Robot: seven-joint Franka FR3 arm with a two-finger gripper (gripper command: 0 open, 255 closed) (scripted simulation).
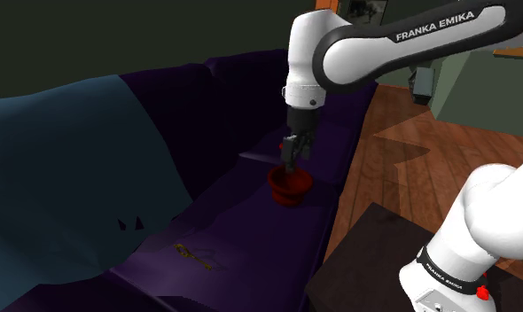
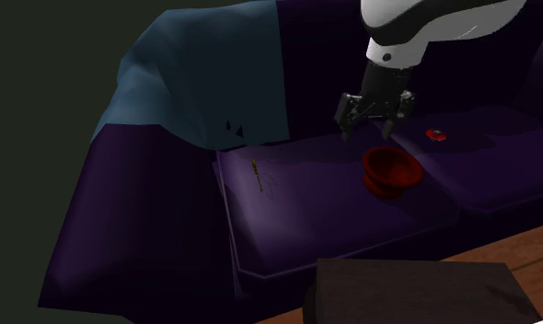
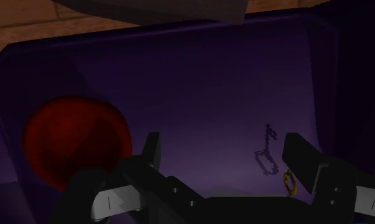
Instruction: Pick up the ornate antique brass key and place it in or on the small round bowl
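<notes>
- Currently, a single white robot arm (image 1: 384, 44) reaches over a dark purple sofa (image 2: 306, 216); it is the only arm, so any grasp falls to it.
- Its black end effector (image 1: 291, 159) hangs above and to one side of a small round red bowl (image 1: 289, 184) on the seat cushion. The two fingers stand apart with nothing between them.
- The key (image 1: 193, 254), thin and brass-coloured, lies flat on the same seat cushion, well apart from the bowl. It is toward the cushion's end nearest a blue blanket (image 1: 74, 168) draped over the sofa's back.
- From the end effector, the key lies along the seat: toward the shoulder view's lower left, and toward the second exterior view's left.
- The key's long axis seems to run roughly across the seat, from the back edge toward the front edge. Judging by this, the next move calls for travel along the cushion, then a descent with the fingers set across the thin shaft.
- In the wrist view, the key (image 3: 269, 153) appears faintly beyond the fingers, with a small gold ring at its near end.
- A small red object (image 2: 435, 134) sits on the next cushion, beyond the bowl.
- Readable writing: "FRANKA EMIKA" in white on a dark band of the arm's upper link (image 1: 435, 27). It appears again on a band near the base.
</notes>
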